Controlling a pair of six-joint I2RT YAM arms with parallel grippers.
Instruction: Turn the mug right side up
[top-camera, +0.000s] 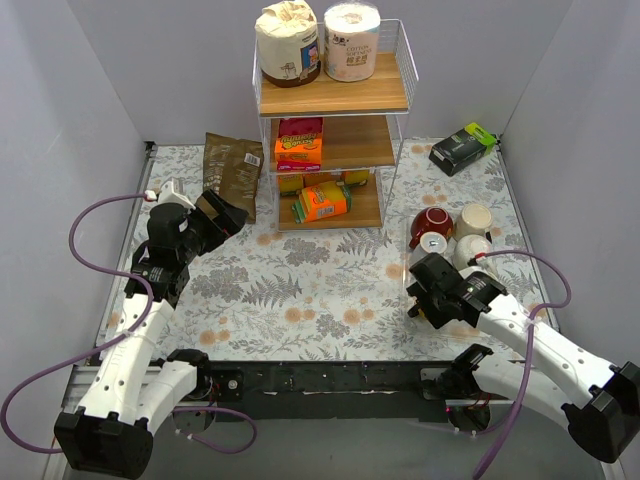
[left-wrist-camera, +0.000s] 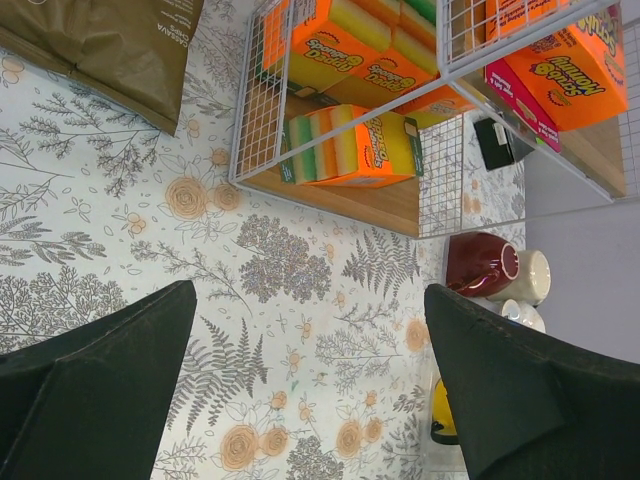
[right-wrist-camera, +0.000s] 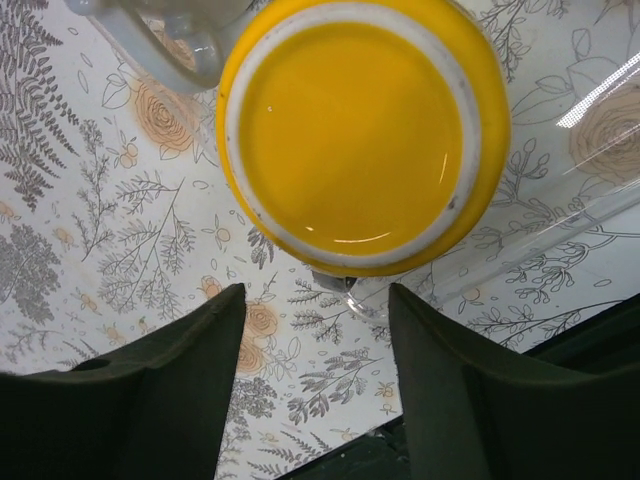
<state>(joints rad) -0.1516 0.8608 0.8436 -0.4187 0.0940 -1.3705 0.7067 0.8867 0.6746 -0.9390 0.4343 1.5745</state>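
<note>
Right end effector (right-wrist-camera: 315, 300), spread apart, hides the inverted yellow mug (right-wrist-camera: 350, 130) from overhead; left end effector (left-wrist-camera: 310, 290) also spread.

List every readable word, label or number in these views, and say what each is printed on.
"Scrub Daddy": orange box on the wire rack, tilted, so a likely reading only.
Sponge packs: script logo, too slanted to read surely.
Brown bag: small print, unreadable.
Paper rolls and black packet: print too small.
Yellow mug: no text on the visible base.
</note>
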